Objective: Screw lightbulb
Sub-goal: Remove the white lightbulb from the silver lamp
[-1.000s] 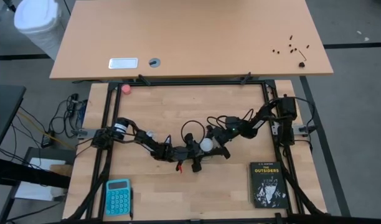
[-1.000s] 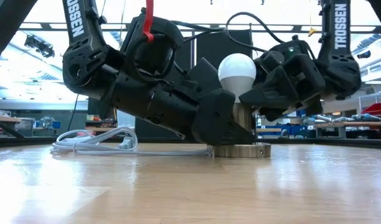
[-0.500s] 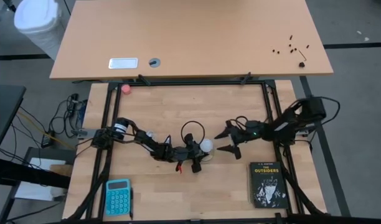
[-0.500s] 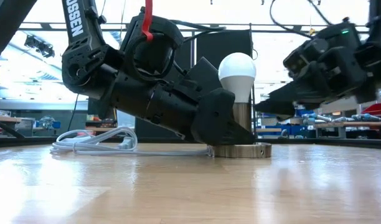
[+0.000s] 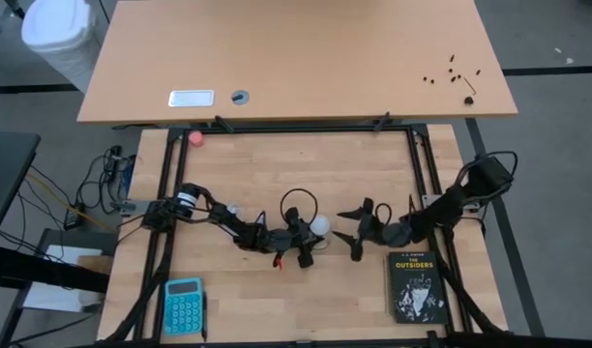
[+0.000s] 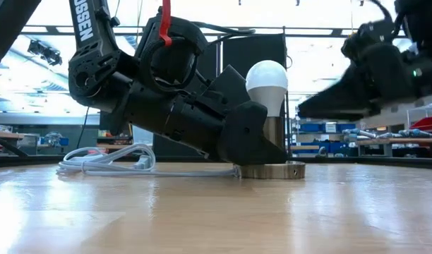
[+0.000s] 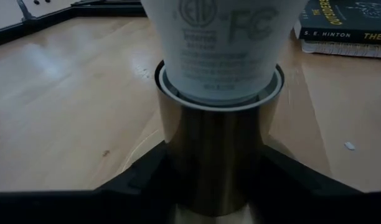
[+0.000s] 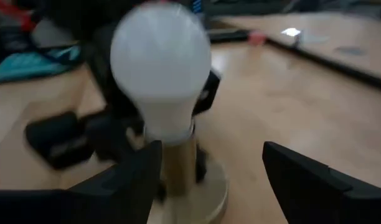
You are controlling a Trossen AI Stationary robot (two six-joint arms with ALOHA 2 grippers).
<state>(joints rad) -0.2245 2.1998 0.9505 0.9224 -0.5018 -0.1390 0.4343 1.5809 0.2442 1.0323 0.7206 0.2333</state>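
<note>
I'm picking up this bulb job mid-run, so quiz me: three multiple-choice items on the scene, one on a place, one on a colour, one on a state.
1. Where is the lightbulb?
A. Lying on the book
B. Upright in the metal socket
C. Held in the air

2. What colour is the calculator?
A. Teal
B. Red
C. Black

3. How is the right gripper?
A. Shut on the bulb
B. Open, clear of the bulb
C. Shut on the cord

Answers:
1 B: the low view shows it standing in the socket.
2 A: teal in the high view.
3 B: its fingers are spread, off to the bulb's side, while the left gripper clamps the socket.
</note>
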